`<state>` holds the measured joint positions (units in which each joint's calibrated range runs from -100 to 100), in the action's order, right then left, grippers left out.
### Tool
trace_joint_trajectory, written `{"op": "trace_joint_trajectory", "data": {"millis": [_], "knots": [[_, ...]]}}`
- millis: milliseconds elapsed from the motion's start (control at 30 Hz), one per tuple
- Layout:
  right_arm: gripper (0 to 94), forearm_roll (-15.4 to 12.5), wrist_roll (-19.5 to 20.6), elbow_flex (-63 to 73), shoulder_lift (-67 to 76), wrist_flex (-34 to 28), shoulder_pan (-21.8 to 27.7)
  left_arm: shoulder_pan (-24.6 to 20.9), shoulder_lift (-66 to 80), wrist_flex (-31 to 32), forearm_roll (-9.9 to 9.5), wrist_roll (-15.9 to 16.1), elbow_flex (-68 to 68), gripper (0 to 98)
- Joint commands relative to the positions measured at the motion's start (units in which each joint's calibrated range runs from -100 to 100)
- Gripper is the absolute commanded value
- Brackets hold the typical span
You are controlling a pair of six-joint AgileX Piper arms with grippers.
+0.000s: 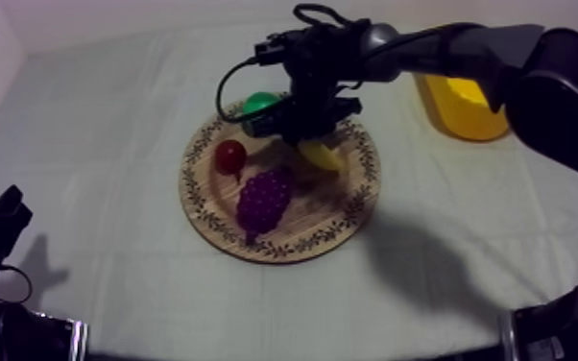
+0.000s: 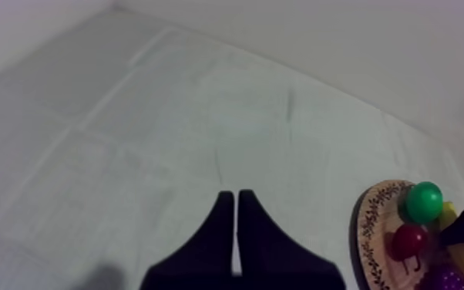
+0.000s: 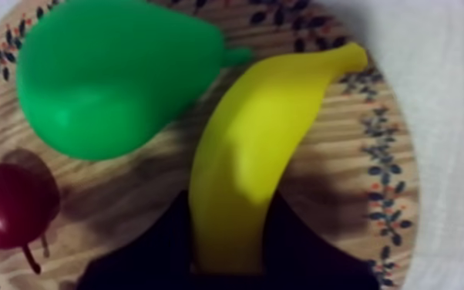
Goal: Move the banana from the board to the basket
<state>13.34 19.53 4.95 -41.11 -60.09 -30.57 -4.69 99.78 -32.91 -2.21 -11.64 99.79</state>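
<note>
Left pincer (image 2: 236, 197) a narrow wedge over the cloth (image 2: 204, 116), wooden board (image 2: 368, 224) with pear (image 2: 423, 202) and small red fruit (image 2: 408, 241) nearby.

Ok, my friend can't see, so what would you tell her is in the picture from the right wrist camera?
The right end effector is shut on the yellow banana, one black finger at each side, over the round wooden board. A green pear lies beside the banana, and a small red fruit sits near the pear.

No text, label, brand, number or sign can be read; the wooden board (image 1: 358, 206) bears only a leaf pattern.
</note>
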Motion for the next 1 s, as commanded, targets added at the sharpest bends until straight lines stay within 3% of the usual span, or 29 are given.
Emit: {"op": "trace_joint_trajectory", "data": {"millis": [0, 533, 967], "knots": [[14.4, 0.8, 0.64, -2.28, 2.81, 0.39, 0.07, 0.02, 0.05, 0.0, 0.03, 0.0, -0.01, 0.1], [17.2, 8.08, 3.99, -14.7, 27.33, 1.7, 5.3, 0.02, 0.05, 0.0, 0.03, 0.0, -0.01, 0.1], [18.0, 12.35, 4.89, -14.16, 34.01, 1.38, 13.17, 0.02, 0.05, 0.0, 0.03, -0.01, -0.01, 0.1]]}}
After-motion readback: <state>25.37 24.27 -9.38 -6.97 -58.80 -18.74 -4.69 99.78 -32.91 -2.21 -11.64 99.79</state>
